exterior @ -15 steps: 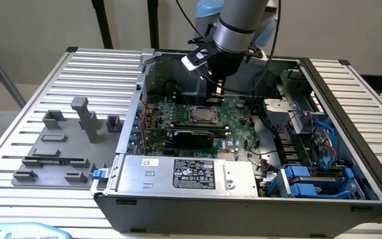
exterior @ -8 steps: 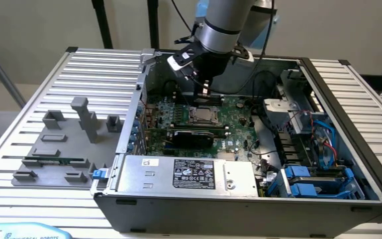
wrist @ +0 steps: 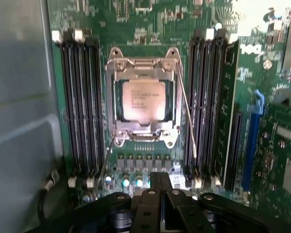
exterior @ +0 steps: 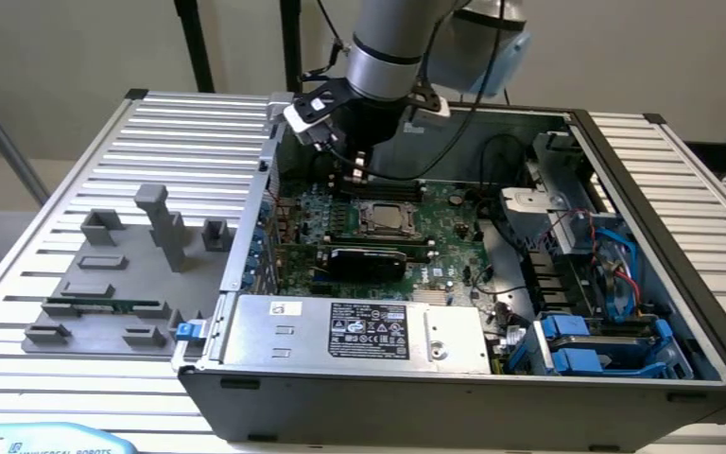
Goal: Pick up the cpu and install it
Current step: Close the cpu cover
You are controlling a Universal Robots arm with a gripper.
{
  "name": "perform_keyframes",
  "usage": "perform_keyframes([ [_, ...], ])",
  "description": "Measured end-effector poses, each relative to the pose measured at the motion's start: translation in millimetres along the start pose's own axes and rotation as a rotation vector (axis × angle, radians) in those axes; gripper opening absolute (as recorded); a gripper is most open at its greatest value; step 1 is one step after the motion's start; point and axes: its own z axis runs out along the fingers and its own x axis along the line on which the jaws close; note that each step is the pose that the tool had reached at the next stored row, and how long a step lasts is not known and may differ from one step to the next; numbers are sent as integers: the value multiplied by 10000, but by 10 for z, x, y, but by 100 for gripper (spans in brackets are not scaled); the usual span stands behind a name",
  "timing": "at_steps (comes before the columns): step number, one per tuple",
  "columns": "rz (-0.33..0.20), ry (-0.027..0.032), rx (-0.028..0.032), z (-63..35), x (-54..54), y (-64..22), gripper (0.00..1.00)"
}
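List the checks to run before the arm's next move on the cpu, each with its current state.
1. cpu lies inside the socket frame: ok.
2. cpu fully seated and flat: cannot tell.
3. gripper shut, holding nothing: ok.
4. gripper off the green board, not touching the cpu: ok.
5. wire lever beside the socket frame latched: no.

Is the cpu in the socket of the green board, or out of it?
In. The cpu lies flat inside the socket's metal frame; the gripper, apart from it, is shut on nothing.
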Motion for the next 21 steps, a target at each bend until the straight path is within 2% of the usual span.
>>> perform_keyframes([
  [4,22,5,2,27,4,-145,11],
  [7,253,58,-2,32,3,-177,11],
  [12,871,231,-10,33,3,-180,11],
  [21,2049,598,-22,33,3,-181,11],
])
